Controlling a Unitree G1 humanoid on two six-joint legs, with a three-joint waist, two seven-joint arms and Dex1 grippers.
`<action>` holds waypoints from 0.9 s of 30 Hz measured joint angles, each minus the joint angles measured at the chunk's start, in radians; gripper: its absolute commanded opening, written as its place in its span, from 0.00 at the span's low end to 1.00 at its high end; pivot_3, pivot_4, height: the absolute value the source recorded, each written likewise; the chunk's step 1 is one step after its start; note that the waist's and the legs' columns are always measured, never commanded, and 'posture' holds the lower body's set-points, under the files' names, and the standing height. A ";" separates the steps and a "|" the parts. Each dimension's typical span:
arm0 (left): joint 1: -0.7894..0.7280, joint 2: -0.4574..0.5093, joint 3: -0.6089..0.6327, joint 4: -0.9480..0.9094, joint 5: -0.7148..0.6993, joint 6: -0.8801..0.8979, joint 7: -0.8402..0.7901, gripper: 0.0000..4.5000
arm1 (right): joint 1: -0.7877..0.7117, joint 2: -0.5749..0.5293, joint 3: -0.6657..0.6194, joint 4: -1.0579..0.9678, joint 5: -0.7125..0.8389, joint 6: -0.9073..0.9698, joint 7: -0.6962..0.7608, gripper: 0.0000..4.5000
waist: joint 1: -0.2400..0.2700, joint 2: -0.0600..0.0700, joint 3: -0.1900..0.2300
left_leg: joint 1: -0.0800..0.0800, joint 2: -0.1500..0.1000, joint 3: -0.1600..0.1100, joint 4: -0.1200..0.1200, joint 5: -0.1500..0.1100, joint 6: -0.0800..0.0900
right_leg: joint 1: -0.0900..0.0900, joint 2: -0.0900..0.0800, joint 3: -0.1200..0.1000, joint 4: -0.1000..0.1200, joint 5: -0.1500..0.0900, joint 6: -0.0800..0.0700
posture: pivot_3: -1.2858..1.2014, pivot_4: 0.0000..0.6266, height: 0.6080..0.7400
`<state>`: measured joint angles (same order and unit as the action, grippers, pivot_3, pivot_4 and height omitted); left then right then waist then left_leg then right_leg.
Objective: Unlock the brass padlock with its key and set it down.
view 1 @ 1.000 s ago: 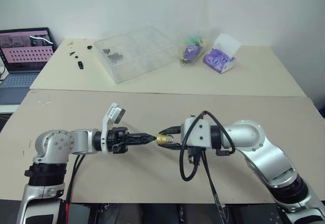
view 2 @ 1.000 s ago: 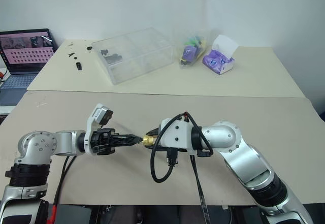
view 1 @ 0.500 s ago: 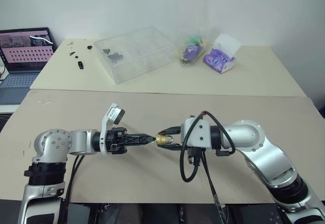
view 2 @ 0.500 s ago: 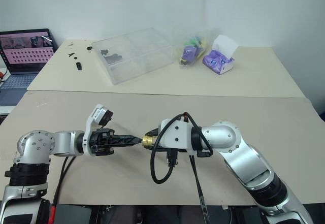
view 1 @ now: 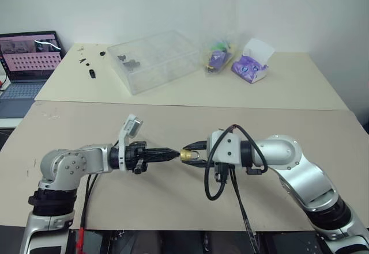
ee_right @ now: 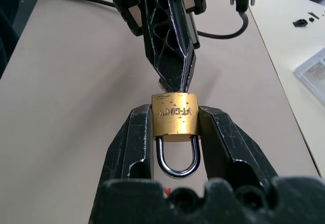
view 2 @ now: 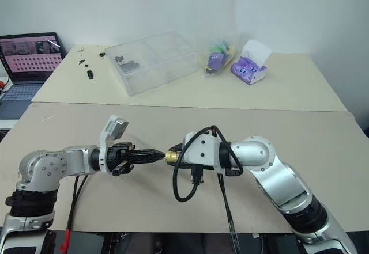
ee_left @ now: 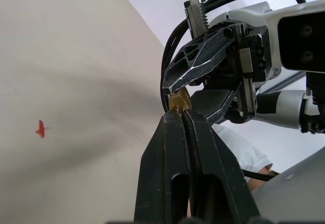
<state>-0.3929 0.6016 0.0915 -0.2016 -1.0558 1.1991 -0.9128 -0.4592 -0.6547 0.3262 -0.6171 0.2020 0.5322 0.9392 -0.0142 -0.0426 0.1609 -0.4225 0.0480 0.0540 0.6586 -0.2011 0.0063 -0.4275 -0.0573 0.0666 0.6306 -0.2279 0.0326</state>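
The brass padlock (ee_right: 174, 118) hangs above the tan table, its golden body clamped between the two fingers of my right gripper (ee_right: 174, 113), its silvery shackle pointing back toward that wrist. In the head views the padlock (view 1: 187, 155) sits between both arms at mid-table. My left gripper (view 1: 176, 153) comes in level from the left, shut, with its tips pressed against the padlock's bottom face. A small silvery bit of the key (ee_right: 162, 86) shows at those tips; the rest is hidden between the fingers. The left wrist view shows the brass body (ee_left: 179, 100) just past the closed tips.
A clear plastic box (view 1: 153, 61), a plastic bag (view 1: 218, 57) and a purple tissue pack (view 1: 249, 67) stand on the far table. A laptop (view 1: 29, 58) is at far left. A black cable (view 1: 216, 179) loops under the right wrist. A red mark (ee_left: 40, 129) is on the tabletop.
My left gripper has rolled about its own axis while its tips stay at the padlock's bottom. The right gripper and padlock have shifted slightly to the right.
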 measured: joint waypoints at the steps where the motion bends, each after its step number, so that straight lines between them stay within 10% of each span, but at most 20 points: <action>1: 0.000 -0.001 -0.006 -0.006 0.013 -0.018 -0.002 0.02 | 0.000 0.000 -0.003 0.002 0.002 0.001 0.000 0.20 | 0.000 0.000 0.000 | 0.000 0.000 0.000 0.000 0.000 0.000 | 0.000 0.000 0.000 0.000 0.000 0.000 | 0.52 0.24 1.00; 27: 0.023 -0.037 -0.111 -0.081 0.296 -0.422 -0.064 0.02 | 0.001 0.017 -0.064 0.040 0.021 0.043 0.002 0.20 | 0.000 0.000 0.000 | 0.000 0.000 0.000 0.000 0.000 0.000 | 0.000 0.000 0.000 0.000 0.004 0.007 | 0.52 0.24 1.00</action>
<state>-0.3704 0.5651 -0.0192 -0.2826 -0.7601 0.7770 -0.9765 -0.4583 -0.6378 0.2626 -0.5771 0.2235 0.5754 0.9412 -0.0144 -0.0426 0.1610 -0.4225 0.0481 0.0540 0.6586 -0.2011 0.0064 -0.4273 -0.0570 0.0667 0.6303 -0.2241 0.0393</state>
